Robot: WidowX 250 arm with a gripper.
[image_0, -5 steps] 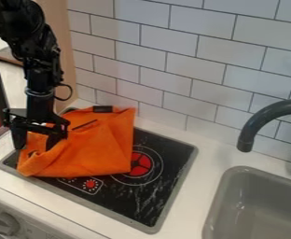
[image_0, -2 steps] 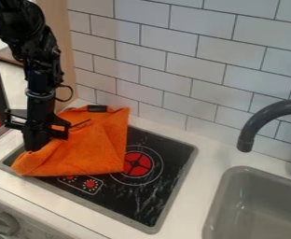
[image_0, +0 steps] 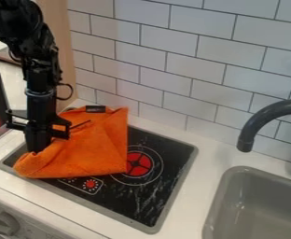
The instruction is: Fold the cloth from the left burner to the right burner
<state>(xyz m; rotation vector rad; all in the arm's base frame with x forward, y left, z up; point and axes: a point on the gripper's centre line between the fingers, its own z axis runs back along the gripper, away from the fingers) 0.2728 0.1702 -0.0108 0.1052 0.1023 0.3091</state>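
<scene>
Wall: white (image_0: 173, 60), tiled in long bricks with dark joints, rising behind the counter.
Counter: pale (image_0: 188, 196), running under the wall and around the cooktop and sink.
Cooktop: black with a grey rim (image_0: 154, 198), set into the counter; its left side lies largely under the cloth.
Sink: grey basin (image_0: 254, 210), to the right of the cooktop.
Arm: black (image_0: 41, 60), coming in from the upper left and hanging down over the cooktop's left side.
Cloth: orange (image_0: 95, 147), spread over the left part of the cooktop, its right edge reaching the ring around the right burner; rumpled at the lower left.
Faucet: dark grey (image_0: 254, 123), curving over the sink.
Gripper: pointing down (image_0: 37, 150) at the cloth's left edge, fingers drawn together, pinching a bit of the fabric.
Right burner: red disc (image_0: 137, 164), just beside the cloth.
Tag: dark (image_0: 95, 108), on the cloth's far edge.
</scene>
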